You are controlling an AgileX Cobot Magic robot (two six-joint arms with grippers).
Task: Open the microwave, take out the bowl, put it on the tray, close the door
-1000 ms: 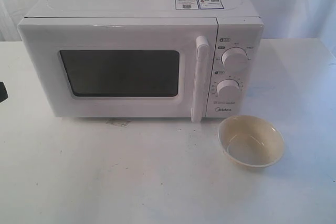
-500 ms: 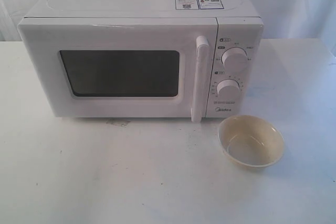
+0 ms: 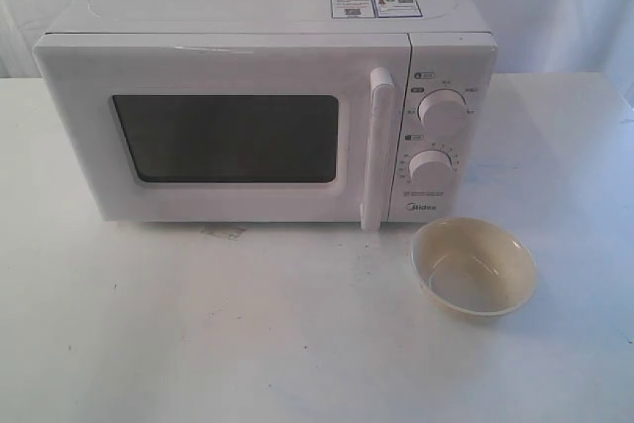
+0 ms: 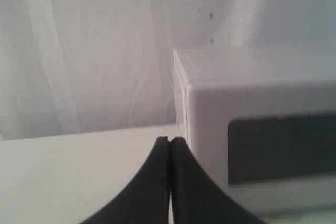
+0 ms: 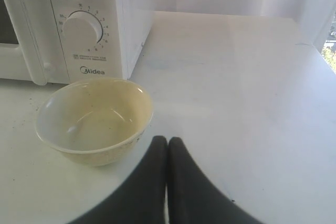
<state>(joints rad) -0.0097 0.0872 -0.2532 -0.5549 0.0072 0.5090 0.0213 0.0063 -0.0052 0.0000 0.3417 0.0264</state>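
Item: boxy white Midea microwave [image 3: 451, 56], its wide white windowed door [image 3: 228, 71] shut. Small glossy cream bowl [image 3: 474, 266]: just before the microwave's knob panel; no tray visible. My left pincer [image 4: 170, 141], newly gone from the exterior view, and right pincer [image 5: 167, 140]: closed, empty. Task seemingly finished.

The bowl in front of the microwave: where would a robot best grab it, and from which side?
Probably its rim, from above: the bowl sits upright and open on the table, so one finger can slip inside and one outside the thin wall. The side facing away from the microwave looks freest, and the right gripper is nearest.
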